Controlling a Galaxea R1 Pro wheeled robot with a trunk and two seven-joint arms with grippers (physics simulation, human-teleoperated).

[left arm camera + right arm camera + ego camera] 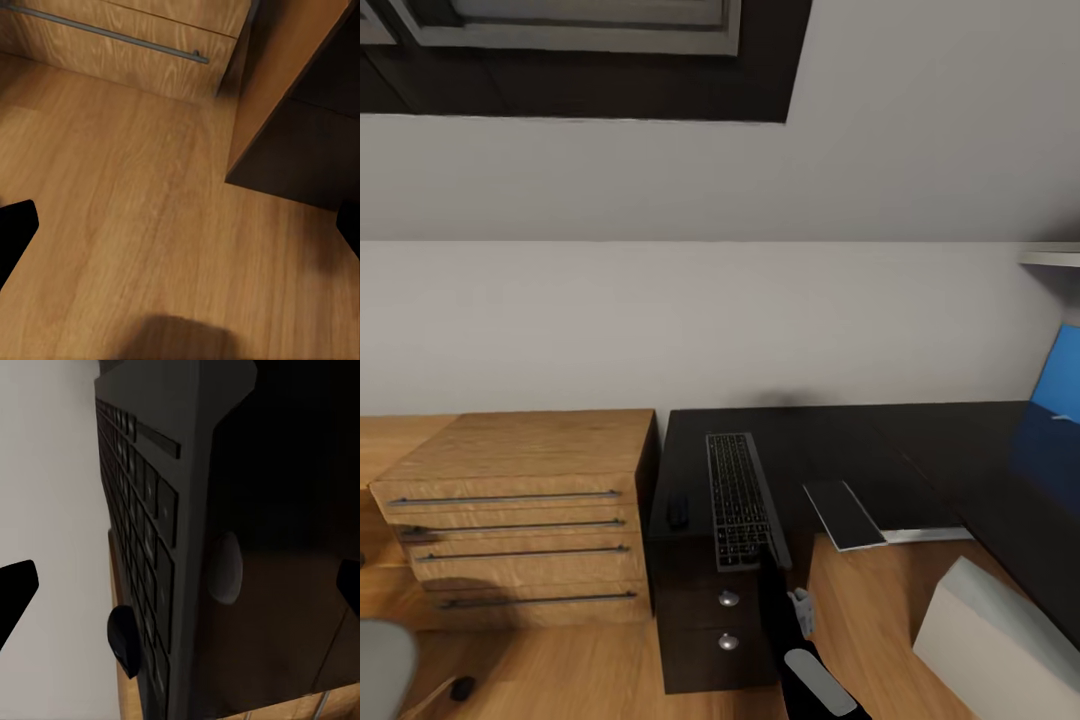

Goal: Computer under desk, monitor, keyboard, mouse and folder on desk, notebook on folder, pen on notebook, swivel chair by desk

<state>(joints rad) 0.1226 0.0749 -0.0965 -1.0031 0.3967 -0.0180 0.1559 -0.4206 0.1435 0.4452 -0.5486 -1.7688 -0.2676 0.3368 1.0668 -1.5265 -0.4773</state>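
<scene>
So keyboard (738,497) lies on black desk (920,440) near its left end, mouse (677,512) just left of it; right gripper (180,585) wide open over keyboard, holding nothing; left gripper (180,217) open above wood floor (127,225)

Mouse (677,512) left of keyboard (737,498), seemingly

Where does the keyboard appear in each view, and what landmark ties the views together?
Head: keyboard lies lengthwise on the desk, left of centre.
Left wrist: not in it.
Right wrist: it runs up the middle, close up.
Shared landmark: the mouse, beside the keyboard in head and right wrist views.
</scene>
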